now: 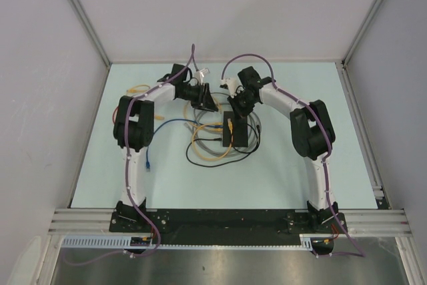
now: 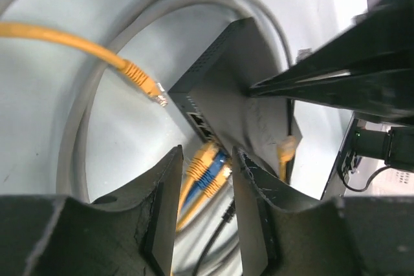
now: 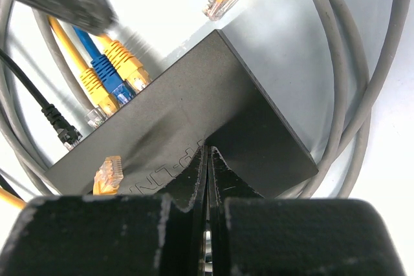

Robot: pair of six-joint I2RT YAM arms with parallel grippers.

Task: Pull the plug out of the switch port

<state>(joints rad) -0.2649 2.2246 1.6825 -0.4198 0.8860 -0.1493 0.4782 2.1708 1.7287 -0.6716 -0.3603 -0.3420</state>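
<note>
1. Flat black rectangular switch point(image 1: 237, 133) lies mid-table, ringed by smooth grey cable loops point(image 3: 352, 63).
2. Left gripper point(image 2: 207, 158) spread, flanking moulded yellow and blue plugs point(image 3: 107, 72) in its sockets.
3. Right gripper point(image 3: 208, 154) pressed together atop switch.

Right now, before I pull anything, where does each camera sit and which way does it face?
Top external: above and behind the bases, looking down at the table; both arms show whole, meeting over the switch.
Left wrist: on the left arm, looking along the open left gripper at the socket edge; yellow and blue plugs lie between its fingers.
Right wrist: looking down the shut right gripper, tips on the switch's top.
Shared: both wrist views show the switch and those plugs.
</note>
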